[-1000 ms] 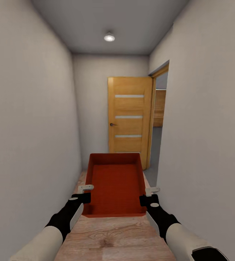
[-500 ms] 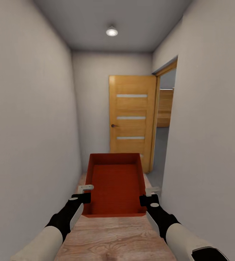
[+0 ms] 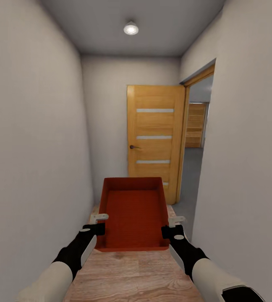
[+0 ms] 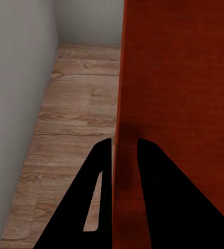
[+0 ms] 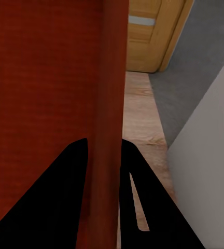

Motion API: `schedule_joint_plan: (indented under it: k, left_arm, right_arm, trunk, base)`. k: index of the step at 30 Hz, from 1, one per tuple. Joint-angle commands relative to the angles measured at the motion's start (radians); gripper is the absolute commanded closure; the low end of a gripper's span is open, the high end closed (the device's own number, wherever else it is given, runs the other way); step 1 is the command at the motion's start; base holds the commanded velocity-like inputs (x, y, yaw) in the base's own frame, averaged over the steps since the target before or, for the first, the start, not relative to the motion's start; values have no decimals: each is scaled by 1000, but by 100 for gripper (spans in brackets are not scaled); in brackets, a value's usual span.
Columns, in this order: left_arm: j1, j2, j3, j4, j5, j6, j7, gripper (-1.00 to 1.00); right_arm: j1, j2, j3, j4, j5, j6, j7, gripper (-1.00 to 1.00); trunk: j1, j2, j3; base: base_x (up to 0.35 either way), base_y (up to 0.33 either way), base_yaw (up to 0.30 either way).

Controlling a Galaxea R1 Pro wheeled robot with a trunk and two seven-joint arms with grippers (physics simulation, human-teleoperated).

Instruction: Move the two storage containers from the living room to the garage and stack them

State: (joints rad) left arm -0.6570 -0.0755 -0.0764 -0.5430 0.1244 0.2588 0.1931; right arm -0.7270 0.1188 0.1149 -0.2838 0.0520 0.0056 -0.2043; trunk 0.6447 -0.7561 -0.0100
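I carry one red-orange open-top storage container (image 3: 132, 212) level in front of me, above a light wood plank floor in a narrow hallway. My left gripper (image 3: 97, 224) is shut on its left wall near the front corner. The left wrist view shows that wall (image 4: 123, 104) pinched between the black fingers (image 4: 99, 171). At the opposite side my right gripper (image 3: 173, 226) is shut on the right wall (image 5: 111, 104), with a finger (image 5: 75, 171) on either side of it. The bin is empty.
White walls close in tightly on both sides. An orange door (image 3: 155, 136) stands ahead, swung open beside a doorway (image 3: 197, 142) on the right that leads onto a grey floor (image 3: 190, 184). Wood planks (image 3: 127, 272) run under me.
The whole view has advanced down the hallway: the orange door and doorway look larger and nearer. The container and both grippers keep the same hold and place in view.
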Motion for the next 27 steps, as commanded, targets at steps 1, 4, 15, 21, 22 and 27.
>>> schedule_joint_plan:
  k: [1, 4, 15, 21, 22, 27]
  left_arm:
    - [-1, 3, 21, -5, -19, -19, 16, 100]
    - [-1, 3, 21, -5, -19, -19, 16, 100]
    - [-1, 3, 21, -6, -19, -19, 16, 100]
    - [-1, 3, 21, -6, -19, -19, 16, 100]
    - [-1, 3, 21, -6, -19, -19, 16, 100]
    - [-1, 3, 21, -6, -19, -19, 16, 100]
  right_arm:
    - [0, -10, -4, 3, 0, 0, -7, 100]
    - [0, -10, -4, 3, 0, 0, -7, 100]
    - [0, -10, -4, 3, 0, -1, -7, 100]
    - [0, -10, -4, 3, 0, -1, -7, 100]
    - [0, -10, -4, 3, 0, -1, -7, 100]
    - [0, -10, -4, 3, 0, -1, -7, 100]
  trunk:
    - [1, -1, -1]
    - [1, -1, -1]
    - [1, -1, -1]
    - [1, -1, -1]
    - [1, -1, -1]
    - [1, -1, -1]
  base:
    - [325, 1, 0]
    - [325, 0, 0]
    - [325, 0, 0]
    - [325, 0, 0]
    - [325, 0, 0]
    - [325, 0, 0]
